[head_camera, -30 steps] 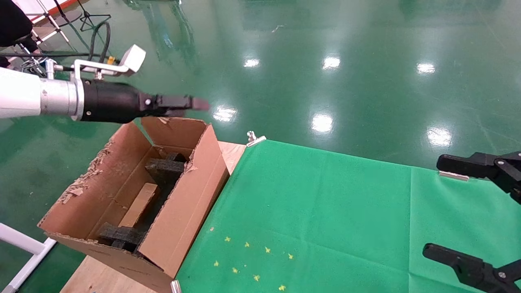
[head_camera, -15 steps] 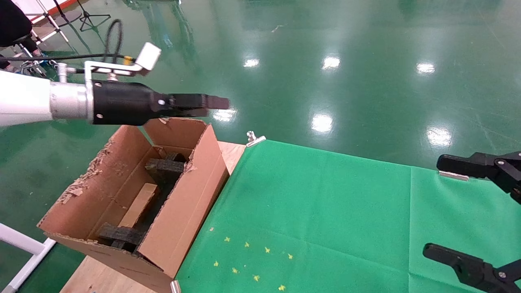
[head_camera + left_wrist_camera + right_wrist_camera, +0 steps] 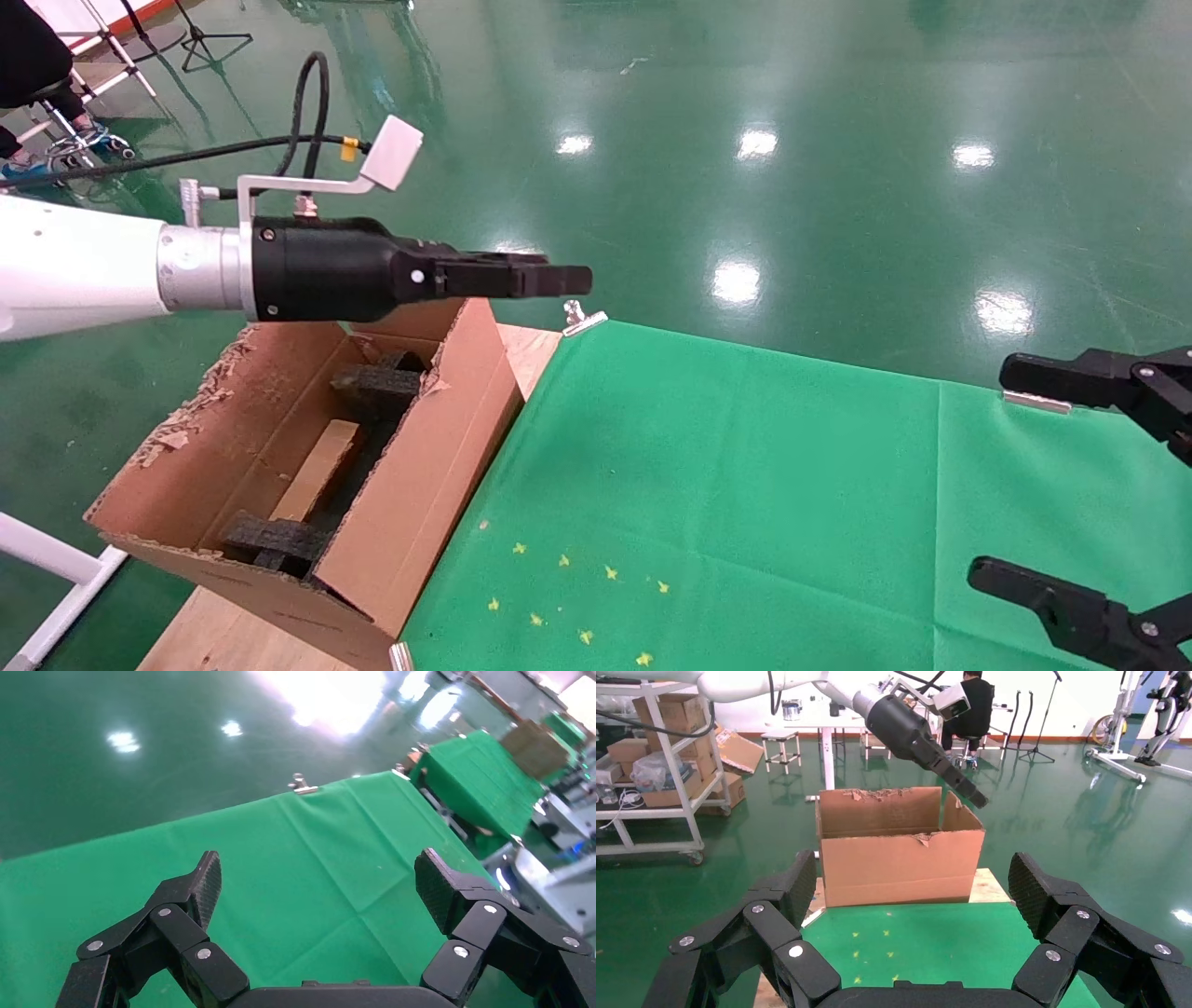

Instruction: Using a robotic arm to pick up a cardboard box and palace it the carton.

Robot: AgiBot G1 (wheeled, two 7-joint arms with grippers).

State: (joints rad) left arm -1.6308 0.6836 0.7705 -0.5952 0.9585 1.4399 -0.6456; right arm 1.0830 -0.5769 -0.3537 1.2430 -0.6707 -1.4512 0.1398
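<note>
Head view: the robotic arm (image 3: 140,270) is extended above the far end of the carton (image 3: 410,503), its left gripper (image 3: 568,280) held past the carton's rim and seen edge-on, nothing gripped. The cardboard box (image 3: 317,469) is lodged inside the carton between black foam blocks (image 3: 377,387). The right gripper (image 3: 1024,475) is parked over the green cloth (image 3: 745,485), fingers spread wide.

Left wrist view: the fingers (image 3: 200,885) are seen wide apart, empty, over the cloth.

Right wrist view: wide, empty fingers (image 3: 793,885) are faced toward the carton.

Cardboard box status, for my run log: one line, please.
cardboard box: inside carton | left gripper: open, empty, above carton | right gripper: open, parked
</note>
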